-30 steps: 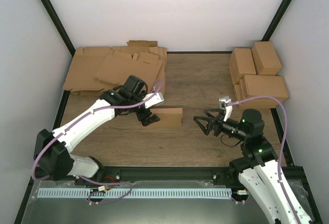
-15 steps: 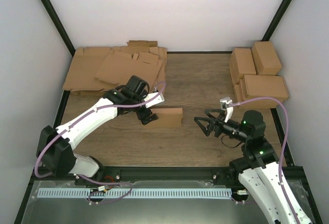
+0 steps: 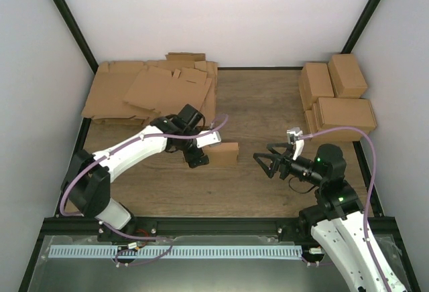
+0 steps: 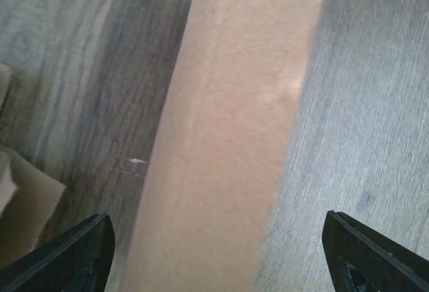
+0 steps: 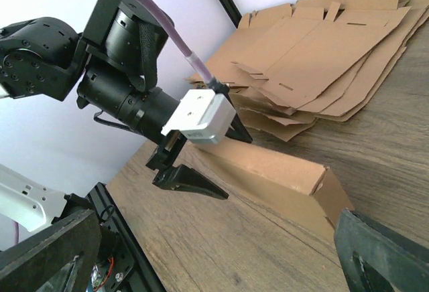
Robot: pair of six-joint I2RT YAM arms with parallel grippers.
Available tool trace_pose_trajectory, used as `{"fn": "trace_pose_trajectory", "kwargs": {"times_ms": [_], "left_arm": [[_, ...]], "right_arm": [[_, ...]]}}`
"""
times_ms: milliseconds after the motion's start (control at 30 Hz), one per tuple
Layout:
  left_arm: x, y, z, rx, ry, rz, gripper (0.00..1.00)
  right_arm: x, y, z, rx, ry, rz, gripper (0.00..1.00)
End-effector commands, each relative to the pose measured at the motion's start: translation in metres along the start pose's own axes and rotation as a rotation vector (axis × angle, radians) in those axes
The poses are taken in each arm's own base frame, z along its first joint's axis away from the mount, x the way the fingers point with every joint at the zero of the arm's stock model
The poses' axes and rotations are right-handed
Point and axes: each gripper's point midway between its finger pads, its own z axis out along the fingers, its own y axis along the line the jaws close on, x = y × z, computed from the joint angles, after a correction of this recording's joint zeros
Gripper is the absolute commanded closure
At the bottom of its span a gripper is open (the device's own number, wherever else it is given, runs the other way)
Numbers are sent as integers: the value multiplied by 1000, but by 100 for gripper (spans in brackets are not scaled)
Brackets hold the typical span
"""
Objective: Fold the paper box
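Top external view: The plain brown cardboard paper box (image 3: 225, 153) lies on the dark wood-grain surface (image 3: 268, 104). The left gripper (image 3: 199, 159) is at the box's left end; this view does not show whether it touches the box. The right gripper (image 3: 261, 163) hangs just right of the box, clear of it, with its fingers spread wide and nothing between them. A heap of flat notched brown cardboard sheets (image 3: 151, 91) lies beyond the left gripper. A group of closed brown cardboard boxes (image 3: 338, 94) stands beyond the right gripper, well apart from it.

Left wrist view: The paper box runs as a long brown panel straight ahead of the left gripper, passing between its two black fingertips (image 4: 80, 252). The fingers are set wide. Bare surface shows on both sides between box and fingertips.

Right wrist view: The paper box lies ahead of the right gripper, its closed end facing it. The left gripper straddles the far end, one finger on each long side. A white camera block (image 5: 201, 116) sits above those fingers. The sheet heap lies behind the box.
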Motion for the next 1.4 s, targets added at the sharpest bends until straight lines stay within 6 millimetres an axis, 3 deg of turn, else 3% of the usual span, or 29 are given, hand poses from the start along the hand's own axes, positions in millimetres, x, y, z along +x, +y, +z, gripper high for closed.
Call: {"fn": "trace_pose_trajectory", "kwargs": {"times_ms": [0, 200, 400, 467, 733, 967, 1133, 1200, 1267, 1333, 1367], "left_arm": [[-6, -5, 1, -1, 27, 44, 15], [-15, -8, -4, -28, 22, 84, 28], [-30, -8, -15, -97, 8, 104, 58], [-36, -8, -19, -138, -1, 114, 64], [-56, -22, -34, -354, -33, 190, 66], [-51, -18, -37, -574, -12, 230, 66], [-36, -24, -18, -552, -19, 224, 61], [-30, -30, -6, -511, -15, 209, 54], [-28, -37, 1, -467, -29, 183, 38], [-30, -43, 0, -437, -74, 135, 11], [-33, -47, -2, -412, -107, 114, 2]], "right_arm": [[-5, 3, -2, -4, -11, -7, 2], [-5, 2, -2, -2, -11, -11, 2], [-6, 2, -1, -2, -10, -14, 2], [-7, 2, -1, 2, -13, -16, 2], [-7, -2, -1, 23, -13, -10, 2], [-20, -3, -2, 57, -43, -39, 2], [-41, -1, 2, 84, -42, -145, 1], [-50, 0, 3, 98, -41, -192, 0], [-54, -1, 4, 106, -34, -217, 0], [-52, -3, 8, 102, -16, -222, 0], [-50, -6, 10, 103, -4, -217, 0]]}}
